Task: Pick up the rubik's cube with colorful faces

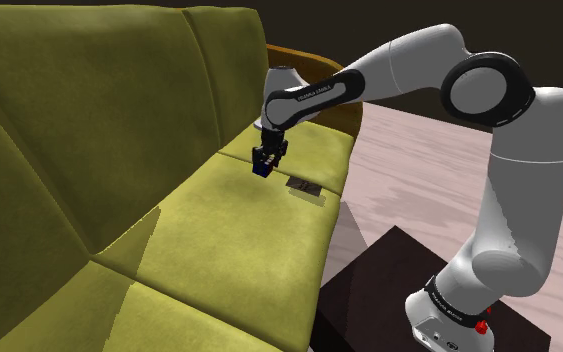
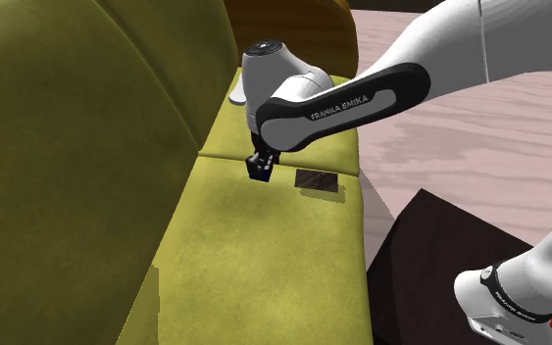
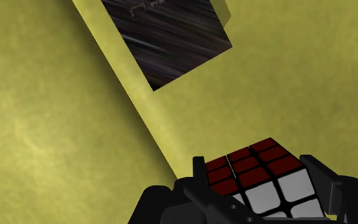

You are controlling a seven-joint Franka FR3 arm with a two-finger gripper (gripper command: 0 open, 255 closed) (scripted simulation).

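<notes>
All-black two-finger gripper [image 1: 267, 161] was clenched on the small rubik's cube with red and white nine-tile faces [image 3: 255, 173], one finger on each of two opposite sides. The cube hung low over the seat cushion of the olive-yellow upholstered sofa [image 1: 219, 235], near the cushion seam, and looked just clear of the fabric, though contact couldn't be ruled out from these angles. Risks as I read them: the cube sat out at the fingertips rather than deep in the grip, so a fast lift or a wrist rotation could have let it pivot or slip out. It also sat slightly skewed between the fingers in the wrist view, so the pads may have pressed near edges rather than flat on the faces. With so little clearance, any sideways move before rising could have dragged a corner on the cushion and twisted it loose. A dark flat rectangular slab [image 1: 303, 185] lay on the cushion just beside the gripper, toward the seat's front edge, so a swing that way could have clipped it. Orientation: it was a cube, so no long axis. The red face and the white face were turned toward the wrist camera, and their shared edge ran across from finger to finger, a bit tilted. Blue showed on it in the second exterior view
</notes>
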